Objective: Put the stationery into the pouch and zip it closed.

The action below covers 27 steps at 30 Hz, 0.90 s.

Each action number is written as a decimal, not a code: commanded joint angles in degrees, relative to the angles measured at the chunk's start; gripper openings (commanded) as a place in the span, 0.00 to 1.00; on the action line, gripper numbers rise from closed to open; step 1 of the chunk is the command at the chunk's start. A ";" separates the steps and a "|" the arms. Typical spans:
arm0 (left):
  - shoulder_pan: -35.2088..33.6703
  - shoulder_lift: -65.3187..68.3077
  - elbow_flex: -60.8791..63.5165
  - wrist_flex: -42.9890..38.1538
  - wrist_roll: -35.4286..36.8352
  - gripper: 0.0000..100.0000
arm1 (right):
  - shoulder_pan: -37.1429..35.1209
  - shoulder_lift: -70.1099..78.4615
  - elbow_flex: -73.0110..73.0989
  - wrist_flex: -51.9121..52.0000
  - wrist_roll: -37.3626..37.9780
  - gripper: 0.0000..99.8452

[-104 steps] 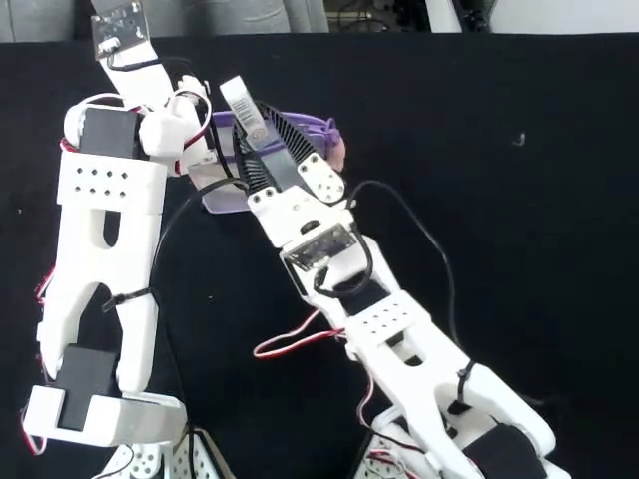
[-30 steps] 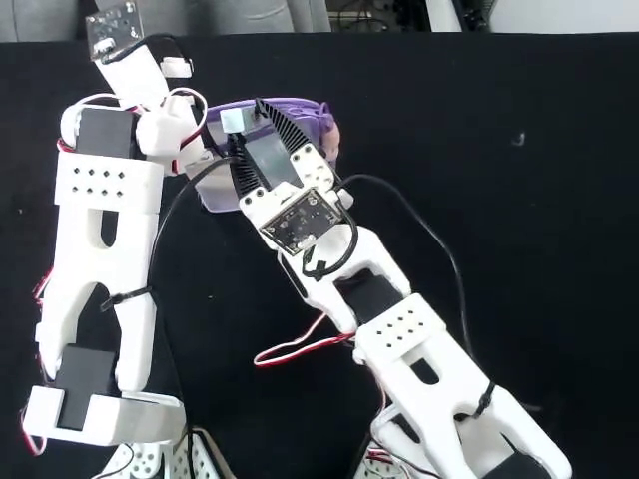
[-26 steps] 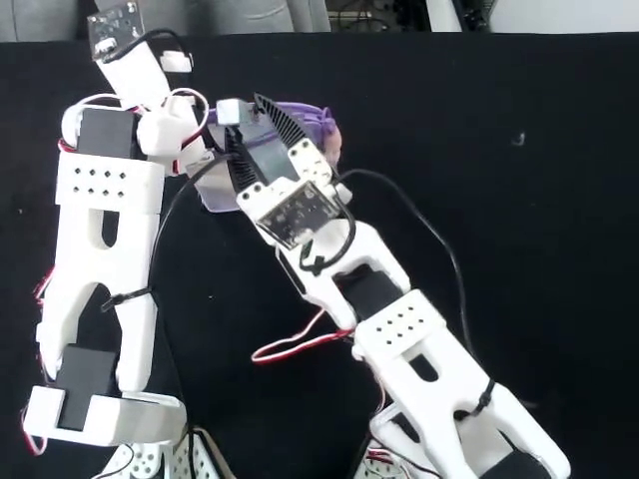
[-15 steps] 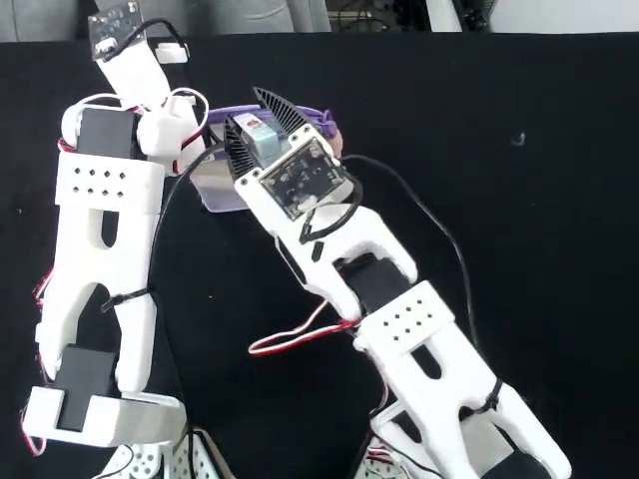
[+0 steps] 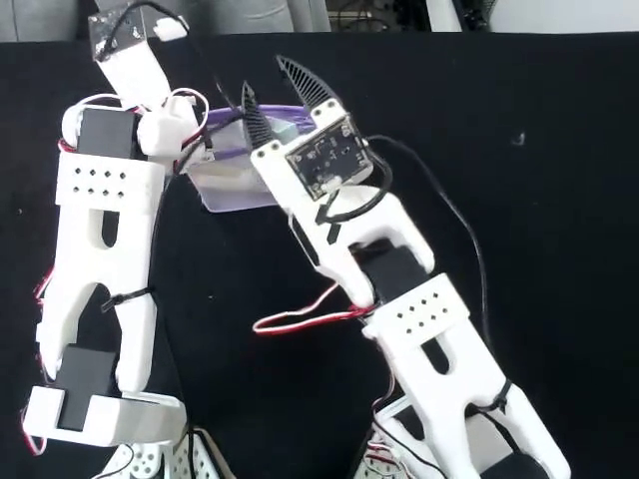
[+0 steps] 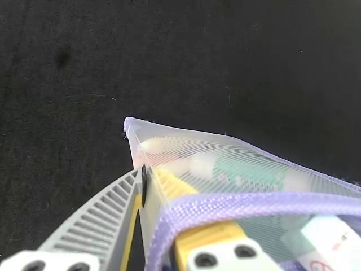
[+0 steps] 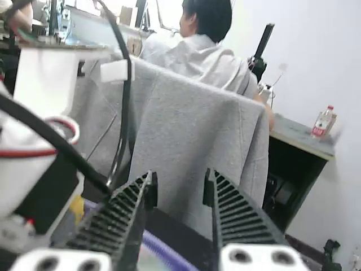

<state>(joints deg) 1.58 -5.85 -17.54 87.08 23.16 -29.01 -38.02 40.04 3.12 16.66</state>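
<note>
A translucent mesh pouch [image 5: 232, 186] with a purple zipper rim [image 6: 248, 204] is held up off the black table. My left gripper [image 6: 151, 172] is shut on the pouch's open edge, one finger outside the mesh and the yellow one inside; from above it sits at the pouch's left end [image 5: 207, 146]. Inside lie a teal item [image 6: 248, 172] and a white item with red print [image 6: 330, 237]. My right gripper [image 5: 264, 76] hangs open and empty just above the pouch mouth, tilted up toward the room [image 7: 179, 175].
The black cloth table [image 5: 519, 200] stretches free to the right of the arms. A grey cloth [image 7: 186, 130] hangs beyond the table's far edge. The right arm's cables [image 5: 300, 321] loop over the table in front of the pouch.
The right gripper, which held a small white item over the pouch, dipped into the mouth, let it go and has risen open and empty. The left arm kept hold of the pouch.
</note>
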 commanded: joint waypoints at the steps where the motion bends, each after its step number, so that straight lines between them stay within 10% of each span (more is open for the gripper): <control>1: -0.04 -0.53 -0.04 0.18 0.26 0.03 | 0.35 1.19 -7.34 0.79 -0.62 0.13; 27: -0.57 -0.35 -0.04 0.18 0.09 0.03 | -1.23 -14.81 -8.84 37.45 -5.89 0.13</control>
<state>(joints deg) 1.67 -5.85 -17.54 87.08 23.16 -29.71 -52.35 30.11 40.66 11.91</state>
